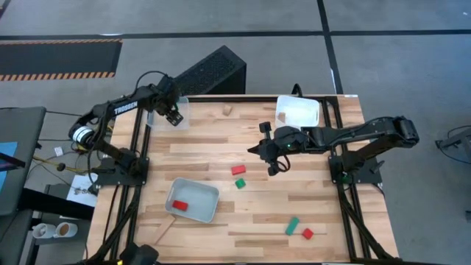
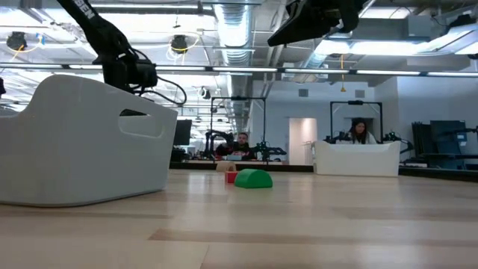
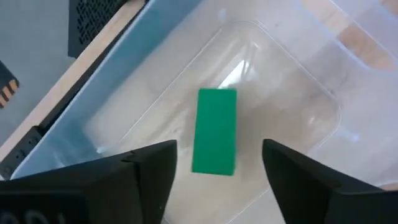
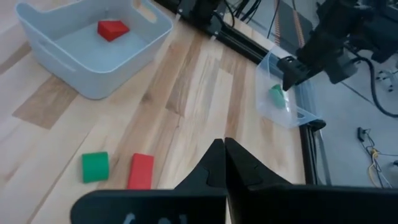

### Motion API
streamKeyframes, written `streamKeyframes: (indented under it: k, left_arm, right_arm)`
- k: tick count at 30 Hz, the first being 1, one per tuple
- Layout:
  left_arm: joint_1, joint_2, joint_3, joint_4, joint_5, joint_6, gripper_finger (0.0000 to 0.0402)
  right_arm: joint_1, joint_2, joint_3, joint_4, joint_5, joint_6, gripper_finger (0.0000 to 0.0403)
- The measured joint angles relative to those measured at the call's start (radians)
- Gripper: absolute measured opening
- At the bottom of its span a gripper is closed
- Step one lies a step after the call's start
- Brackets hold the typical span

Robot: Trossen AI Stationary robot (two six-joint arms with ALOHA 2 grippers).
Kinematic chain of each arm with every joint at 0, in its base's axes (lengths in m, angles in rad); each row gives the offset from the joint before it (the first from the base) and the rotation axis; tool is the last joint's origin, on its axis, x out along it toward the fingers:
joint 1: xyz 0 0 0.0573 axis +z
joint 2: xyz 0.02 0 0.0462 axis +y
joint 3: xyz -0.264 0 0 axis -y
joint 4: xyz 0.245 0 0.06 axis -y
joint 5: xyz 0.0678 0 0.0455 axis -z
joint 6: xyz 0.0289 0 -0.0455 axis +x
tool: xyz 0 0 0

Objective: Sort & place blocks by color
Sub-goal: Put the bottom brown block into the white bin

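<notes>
My left gripper [image 3: 214, 171] is open and hangs over the clear tray [image 1: 176, 116] at the table's far left corner. A green block [image 3: 214, 130] lies flat on that tray's floor, below and between the two fingers, apart from them. My right gripper [image 4: 224, 155] is shut and hovers over the middle of the table [image 1: 265, 151], touching nothing. Just nearer than it, a red block [image 1: 238, 169] and a green block [image 1: 240, 183] lie on the table. A green bar [image 1: 293, 225] and a red block [image 1: 307, 233] lie toward the near right. A plain wood block [image 1: 228, 110] sits at the far edge.
A pale tray [image 1: 210, 210] at the near left holds a red block [image 1: 180, 205]. A white tray [image 1: 298, 112] stands at the far right. A light wooden bar [image 1: 163, 228] lies near the near-left edge. People sit in the room beyond the table.
</notes>
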Motion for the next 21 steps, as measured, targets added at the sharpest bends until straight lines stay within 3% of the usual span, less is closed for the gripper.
streamKeyframes:
  k: [5, 10, 17, 21]
  left_arm:
    - [-0.003, -0.047, 0.042, -0.032, 0.095, -0.053, 0.0255]
    - [-0.06, -0.204, 0.047, -0.014, 0.212, -0.035, 0.025]
    - [-0.24, -0.491, 0.047, -0.009, 0.305, -0.088, 0.0229]
    - [-0.367, -0.633, 0.047, -0.009, 0.271, -0.155, 0.0221]
  right_arm:
    - [-0.001, 0.0, 0.0, 0.014, 0.0, 0.0, 0.0008]
    - [0.0, 0.0, 0.0, 0.038, 0.0, 0.001, 0.0008]
    - [0.015, 0.0, 0.0, 0.103, -0.001, 0.046, 0.0008]
    - [0.015, 0.0, 0.0, 0.123, 0.0, 0.097, 0.0008]
